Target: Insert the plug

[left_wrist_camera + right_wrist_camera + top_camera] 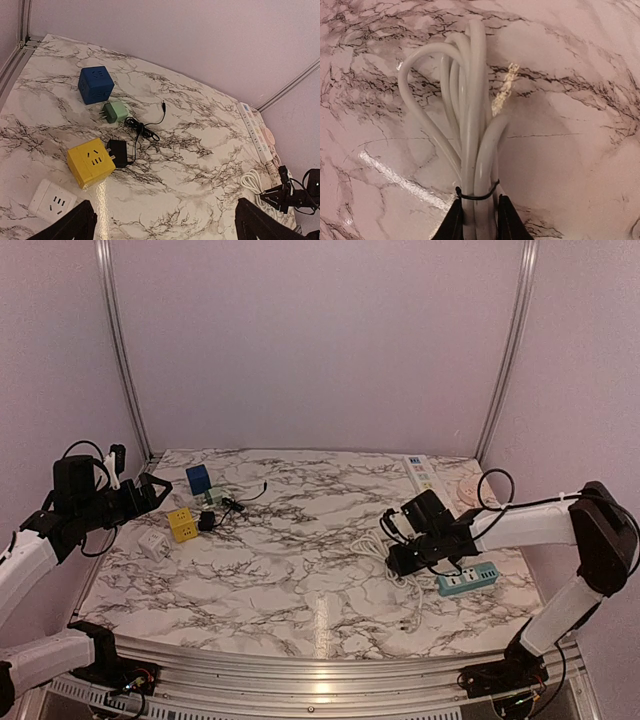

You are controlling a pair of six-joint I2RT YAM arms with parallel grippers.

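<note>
Between the black fingers [454, 222] of the right gripper [478, 220] sits a white cable bundle [470, 125], ringed by a thin black tie [477, 196]. Under it, the table [580, 150] is white marble veined in dark grey. Ahead of the left gripper's [165, 227] black fingers [70, 227] lie a yellow cube [91, 162], a blue cube [95, 84], a pale green adapter [114, 111], a black charger [119, 152] and a white socket [52, 201].

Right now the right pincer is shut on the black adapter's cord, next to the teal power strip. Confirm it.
Wrong cord: the right pincer is shut on the bundled white cable, next to the teal power strip; the right wrist view shows it.
</note>
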